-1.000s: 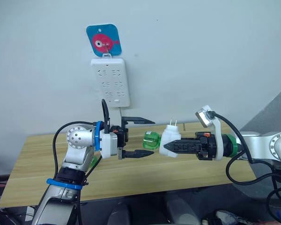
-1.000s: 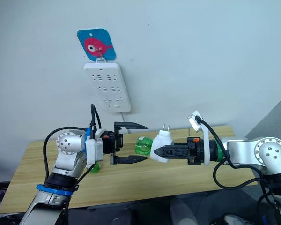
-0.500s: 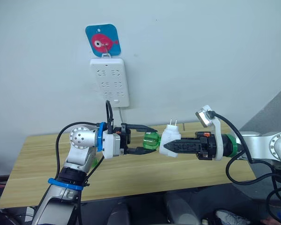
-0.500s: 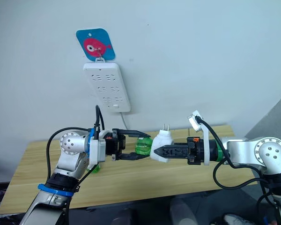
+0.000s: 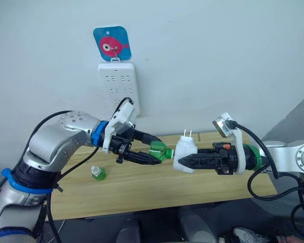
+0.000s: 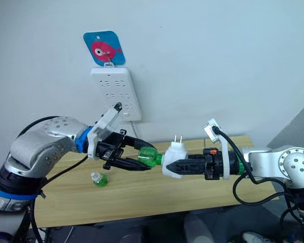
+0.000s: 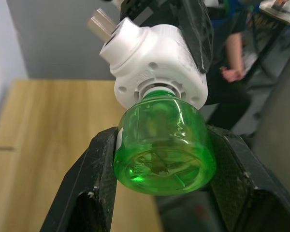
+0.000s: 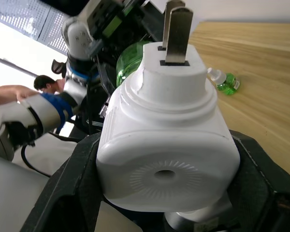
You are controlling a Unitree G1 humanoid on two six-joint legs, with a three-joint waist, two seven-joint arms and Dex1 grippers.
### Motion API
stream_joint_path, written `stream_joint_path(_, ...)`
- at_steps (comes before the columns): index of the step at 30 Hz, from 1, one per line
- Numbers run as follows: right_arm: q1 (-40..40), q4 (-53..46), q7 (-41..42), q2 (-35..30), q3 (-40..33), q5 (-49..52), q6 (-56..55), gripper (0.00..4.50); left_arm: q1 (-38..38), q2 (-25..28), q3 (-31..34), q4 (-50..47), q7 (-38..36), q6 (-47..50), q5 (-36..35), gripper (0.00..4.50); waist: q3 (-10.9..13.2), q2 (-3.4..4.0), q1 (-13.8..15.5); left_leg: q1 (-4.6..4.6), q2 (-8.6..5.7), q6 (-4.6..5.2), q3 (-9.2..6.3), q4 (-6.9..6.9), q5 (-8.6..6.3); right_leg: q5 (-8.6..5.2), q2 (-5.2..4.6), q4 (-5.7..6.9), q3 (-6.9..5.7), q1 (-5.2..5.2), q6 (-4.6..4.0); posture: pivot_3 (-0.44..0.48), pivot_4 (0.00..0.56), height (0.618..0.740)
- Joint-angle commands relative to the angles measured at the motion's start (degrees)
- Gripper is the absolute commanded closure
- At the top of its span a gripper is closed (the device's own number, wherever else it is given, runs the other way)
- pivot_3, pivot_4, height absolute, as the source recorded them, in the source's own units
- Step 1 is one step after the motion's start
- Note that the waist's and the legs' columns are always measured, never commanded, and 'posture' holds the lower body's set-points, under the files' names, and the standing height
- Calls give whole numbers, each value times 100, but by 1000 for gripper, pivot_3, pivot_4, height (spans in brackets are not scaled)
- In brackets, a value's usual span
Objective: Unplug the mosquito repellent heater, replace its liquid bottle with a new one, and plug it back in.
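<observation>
1. Left of centre in the head views, the left end effector (image 5: 151,152) reaches toward mid-frame, its two black fingers (image 7: 92,193) closed on the sides of a green translucent bottle (image 5: 160,151); the left wrist view shows one finger pressed to each side of the bottle's round base.
2. Lower left of the frame, a second, small green bottle (image 5: 97,173) with a white cap sits alone on the wooden counter (image 5: 142,187), well apart from both end effectors.
3. Upper left, one tall white power strip (image 5: 118,91) hangs on the wall under a blue card with a pink fish (image 5: 112,44).
4. At centre, the mosquito repellent heater (image 5: 184,153) is held in the air above the counter: a small white rounded plastic body, two metal prongs pointing up, a round vent hole ringed by fine radial ribs on its face in the right wrist view. The held bottle's neck sits just outside the socket on the heater's left side, so the bottle lies between the heater and the left end effector.
5. Right of centre, the right end effector (image 5: 190,161) clamps the heater from the right, a black finger on each side of its body.
6. Count: one heater, two green bottles, one power strip, two end effectors.
</observation>
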Motion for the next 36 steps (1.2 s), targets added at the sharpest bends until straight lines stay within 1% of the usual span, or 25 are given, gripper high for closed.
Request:
stream_joint_path(1,-42,-240,187,-36,-31,-103,109,1458,-117,10,239,-71,34,442,-236,2235,0,0,-14,0,0,0,0,-1,0,-1,0,-1,0,-1,-1,-194,130,740)
stream_joint_path(5,106,-186,310,-193,-186,-399,177,1458,372,351,247,-43,-461,-164,304,2235,1,2,-19,0,6,0,1,-8,0,-4,5,1,1,-6,-9,-194,132,740)
stream_joint_path(8,344,-130,372,-414,-347,-748,219,1458,675,426,368,99,-466,-462,550,2235,1,2,19,-1,6,0,-1,-11,0,-7,5,0,-1,-7,-14,-190,138,740)
stream_joint_path(11,720,-125,459,-664,-360,-1796,187,1458,1112,448,476,148,-444,-1031,949,2235,4,-2,56,-2,5,0,2,-8,0,-7,4,-6,1,-4,-14,-187,147,740)
stream_joint_path(14,1011,-127,394,-702,-98,-3060,9,1458,1471,303,604,-25,-231,-1316,1100,2235,11,-9,95,-2,5,-1,6,-7,-1,-8,2,-12,4,-4,-13,-183,160,740)
stream_joint_path(16,1092,124,-16,-507,218,-4161,-215,1458,1733,157,618,-237,-100,-1512,1178,2235,33,-19,113,-1,5,-1,9,-6,-1,-8,1,-10,7,-5,-13,-180,172,740)
stream_joint_path(18,1112,321,-86,-390,454,-5040,-446,1458,1898,-4,621,-407,67,-1603,1219,2235,69,-23,124,1,7,-1,13,-5,0,-7,1,-10,11,-4,-13,-176,181,740)
stream_joint_path(21,961,847,-267,-54,641,-5986,-571,1458,2132,-200,537,-646,248,-1773,1357,2235,102,-22,144,2,7,-1,27,-4,0,-5,1,-9,25,-7,-10,-163,193,740)
stream_joint_path(23,854,1107,-190,98,743,-6431,-554,1458,2244,-284,501,-765,328,-1818,1409,2235,116,-20,156,2,6,-1,31,-5,-1,-4,0,-10,29,-8,-8,-157,197,740)
stream_joint_path(26,680,1344,-41,244,864,-6872,-307,1458,2365,-396,457,-876,444,-1871,1480,2235,155,-11,178,2,5,-1,31,-6,-1,-4,0,-9,30,-8,-9,-149,203,740)
stream_joint_path(31,276,1713,361,428,940,-7247,241,1458,2495,-612,382,-987,678,-1959,1635,2235,232,-11,182,3,5,-1,28,-5,-1,-4,0,-7,28,-6,-9,-131,216,740)
stream_joint_path(36,-40,2113,822,448,1218,-7823,241,1458,2561,-757,271,-1098,873,-1993,1767,2235,269,-10,196,2,3,-1,29,-5,-1,-2,-2,-9,29,-6,-7,-124,226,740)
